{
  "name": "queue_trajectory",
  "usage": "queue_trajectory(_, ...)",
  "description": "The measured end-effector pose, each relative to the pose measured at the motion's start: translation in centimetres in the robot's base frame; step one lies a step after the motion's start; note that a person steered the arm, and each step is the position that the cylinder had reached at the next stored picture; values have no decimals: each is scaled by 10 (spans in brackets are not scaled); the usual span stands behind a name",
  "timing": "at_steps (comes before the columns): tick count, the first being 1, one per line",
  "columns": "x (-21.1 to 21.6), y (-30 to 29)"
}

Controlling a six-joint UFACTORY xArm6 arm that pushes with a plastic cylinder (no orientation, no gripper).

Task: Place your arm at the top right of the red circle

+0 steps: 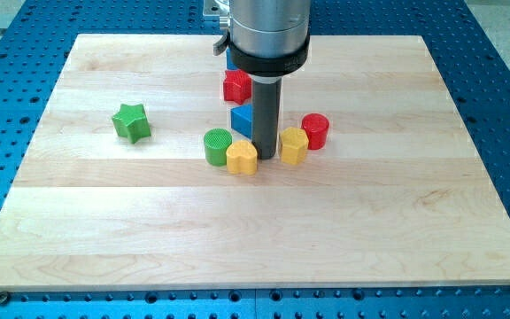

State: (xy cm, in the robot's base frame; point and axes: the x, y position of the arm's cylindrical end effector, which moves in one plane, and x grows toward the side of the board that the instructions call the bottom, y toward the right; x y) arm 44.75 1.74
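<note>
Red circle (315, 130), right of my tip (266, 158), near

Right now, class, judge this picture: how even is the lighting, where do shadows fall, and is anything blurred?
Camera view: soft, even light; faint shadows hug the green star and red cylinder; no strong glare on the wooden board; blocks sharp; my tip sharp between two yellow blocks.

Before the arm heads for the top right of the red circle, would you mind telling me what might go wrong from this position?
1. My tip stands wedged between the yellow heart-like block and the other yellow block, with the blue block just above; any move may nudge them.
2. The second yellow block sits against the red circle, so a straight path rightward would likely push both and shift the target.
</note>
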Motion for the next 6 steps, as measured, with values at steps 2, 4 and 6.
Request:
queue_trajectory(2,34,52)
queue_trajectory(4,-50,151)
queue_trajectory(6,-13,42)
